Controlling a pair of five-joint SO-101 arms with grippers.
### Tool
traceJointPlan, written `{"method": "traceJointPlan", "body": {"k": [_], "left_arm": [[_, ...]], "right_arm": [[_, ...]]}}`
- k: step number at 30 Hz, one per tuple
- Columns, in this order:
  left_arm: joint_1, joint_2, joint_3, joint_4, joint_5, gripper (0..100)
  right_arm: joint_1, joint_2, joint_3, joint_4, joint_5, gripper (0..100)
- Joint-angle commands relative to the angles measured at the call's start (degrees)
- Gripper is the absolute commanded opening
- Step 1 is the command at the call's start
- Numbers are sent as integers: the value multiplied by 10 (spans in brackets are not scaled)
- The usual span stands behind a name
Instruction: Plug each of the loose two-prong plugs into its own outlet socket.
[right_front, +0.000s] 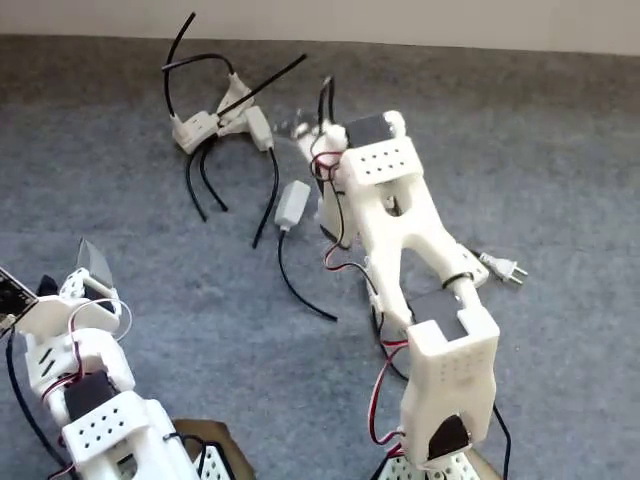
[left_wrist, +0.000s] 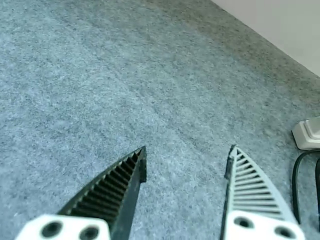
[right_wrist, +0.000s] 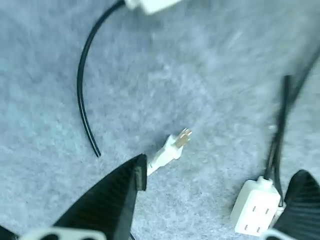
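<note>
My right gripper (right_wrist: 220, 170) hangs open over the grey carpet. A white two-prong plug (right_wrist: 172, 146) lies by its black finger (right_wrist: 115, 195), and a white outlet socket (right_wrist: 254, 206) sits near the other finger. In the high view this gripper (right_front: 298, 130) is beside two joined sockets (right_front: 195, 130) with black cords. A third socket (right_front: 292, 203) lies just left of the arm. Another two-prong plug (right_front: 502, 267) lies to the arm's right. My left gripper (left_wrist: 187, 150) is open above bare carpet at the front left (right_front: 88, 270), with nothing between its fingers.
Black cords (right_front: 205, 185) curl across the carpet between the sockets. A socket corner (left_wrist: 309, 133) and a black cord (left_wrist: 299, 175) lie to one side of the left gripper. A pale wall (right_front: 400, 20) bounds the far edge. Bare carpet (right_front: 180, 290) spreads between the arms.
</note>
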Motion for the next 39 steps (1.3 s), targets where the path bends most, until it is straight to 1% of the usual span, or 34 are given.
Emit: {"method": "traceJointPlan", "body": {"k": [1, 5, 8, 11, 13, 17, 19, 22, 26, 28, 33, 39], "left_arm": [[7, -7, -12, -5, 4, 263], [7, -7, -13, -5, 4, 263], [7, -7, -13, -5, 4, 263], [7, -7, -13, -5, 4, 263], [7, -7, -13, -5, 4, 263], [7, -7, -13, -5, 3, 263], [7, -7, -13, -5, 3, 263], [7, -7, -13, -5, 3, 263], [7, -7, -13, -5, 3, 263], [7, -7, -13, -5, 3, 263], [7, -7, -13, -5, 3, 263], [7, -7, -13, -5, 3, 263]], "right_arm": [[19, -13, 11, 20, -15, 407], [19, 47, 62, -5, -21, 406], [15, 80, 73, -25, -65, 406], [3, 87, 68, -25, -87, 406], [-7, 86, 72, -22, -103, 380], [-21, 90, 73, -15, -177, 263], [-20, 89, 82, -22, -219, 222], [-19, 88, 107, -53, -281, 207], [-19, 87, 161, -88, -336, 207], [-18, 87, 181, -116, -347, 207], [-17, 87, 215, -179, -347, 207], [15, 87, 218, -188, -347, 206]]}}
